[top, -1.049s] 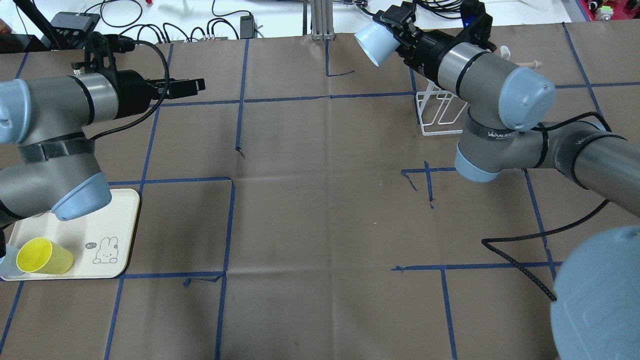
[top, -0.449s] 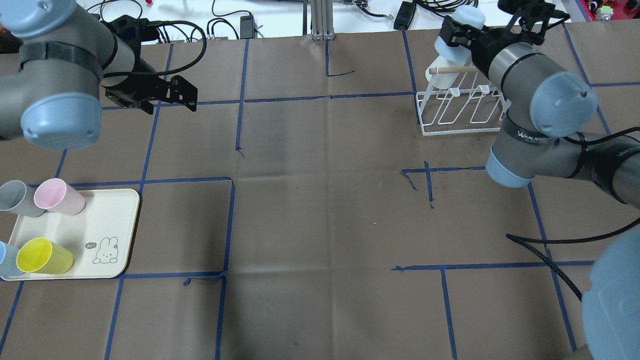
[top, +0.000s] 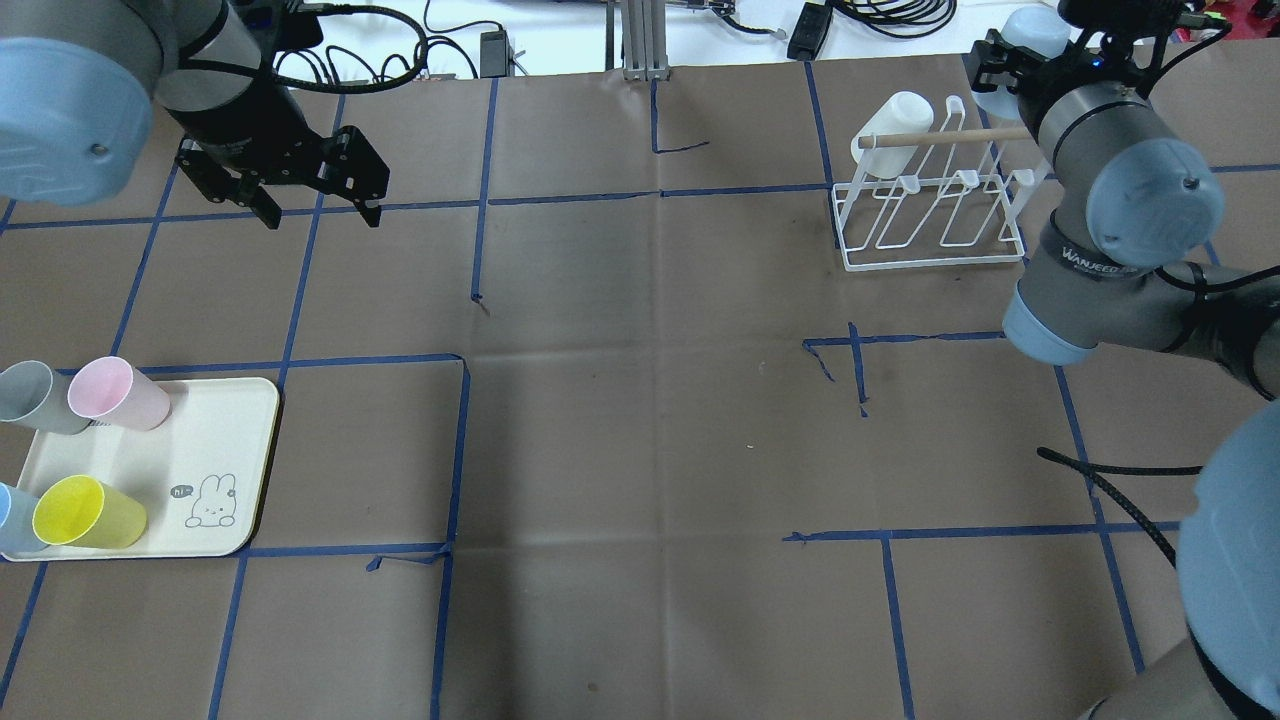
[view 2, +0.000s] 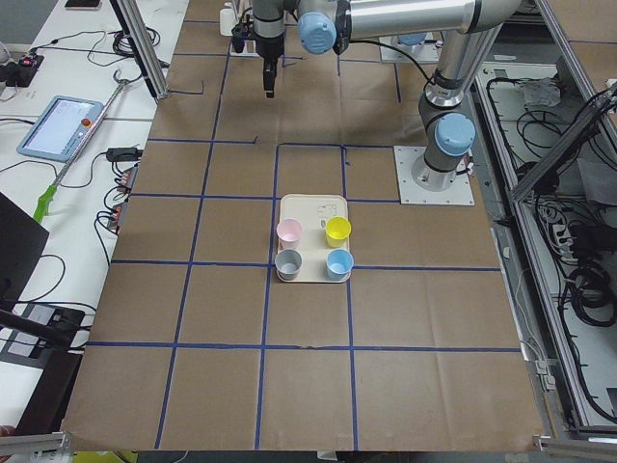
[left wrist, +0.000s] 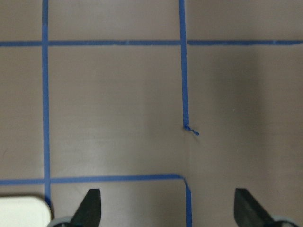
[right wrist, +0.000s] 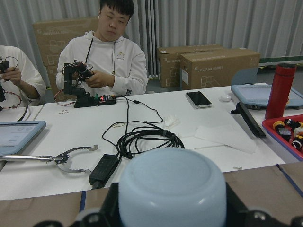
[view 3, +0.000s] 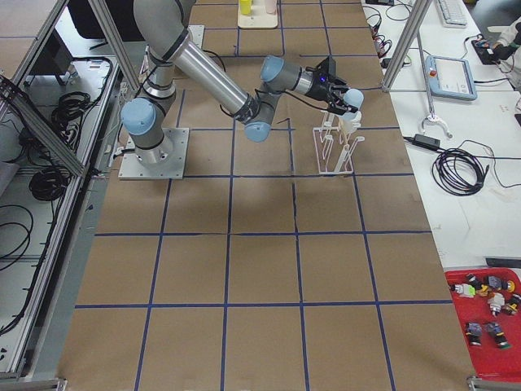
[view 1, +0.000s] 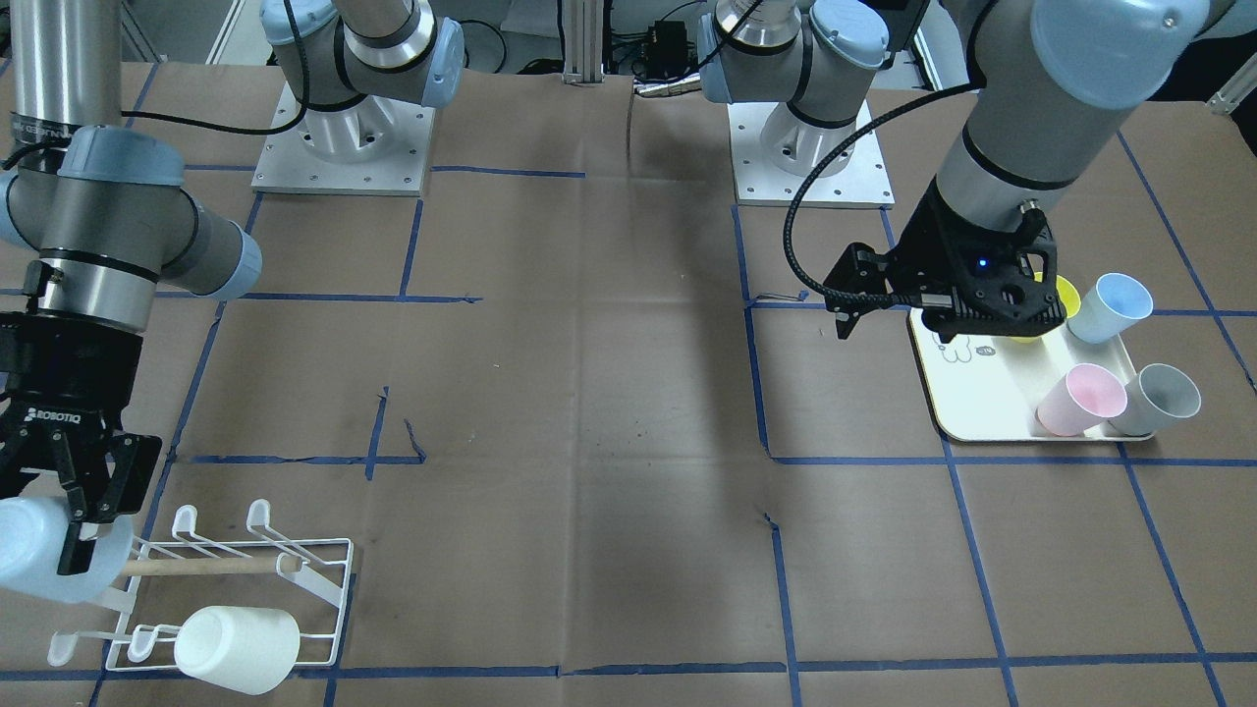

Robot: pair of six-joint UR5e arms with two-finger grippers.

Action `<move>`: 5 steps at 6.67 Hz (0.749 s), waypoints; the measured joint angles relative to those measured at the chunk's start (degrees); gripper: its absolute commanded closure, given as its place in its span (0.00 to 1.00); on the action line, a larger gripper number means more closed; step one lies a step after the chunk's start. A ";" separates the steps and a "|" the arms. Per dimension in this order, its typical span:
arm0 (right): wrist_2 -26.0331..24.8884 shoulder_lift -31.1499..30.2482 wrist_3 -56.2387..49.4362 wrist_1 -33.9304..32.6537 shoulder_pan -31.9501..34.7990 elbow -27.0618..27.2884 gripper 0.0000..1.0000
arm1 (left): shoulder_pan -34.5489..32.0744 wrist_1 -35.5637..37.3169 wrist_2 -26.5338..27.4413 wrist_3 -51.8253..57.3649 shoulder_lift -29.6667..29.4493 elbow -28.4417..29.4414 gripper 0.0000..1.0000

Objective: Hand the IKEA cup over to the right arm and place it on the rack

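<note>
Right gripper (view 1: 86, 540) farther right now, at rack's (view 1: 211, 567) end, tight around light-blue cup (view 1: 34, 562); left gripper (top: 323, 218) spread wide.

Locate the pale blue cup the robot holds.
Front-facing view, lower left: the pale blue cup is in the right gripper, at the wooden dowel end of the white rack.
</note>
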 measured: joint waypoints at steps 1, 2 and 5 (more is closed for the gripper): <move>-0.08 2.30 -1.01 -1.71 -0.37 -1.98 0.91 | -0.70 -1.49 -0.08 -0.11 1.35 0.13 0.01; -0.04 5.06 -1.37 -3.87 -0.76 -4.00 0.91 | -0.97 -1.91 -0.29 -0.21 2.26 0.08 0.01; 3.27 11.11 -2.34 -7.58 -3.33 -7.55 0.91 | -1.16 -1.81 -0.41 -0.34 2.84 0.02 0.01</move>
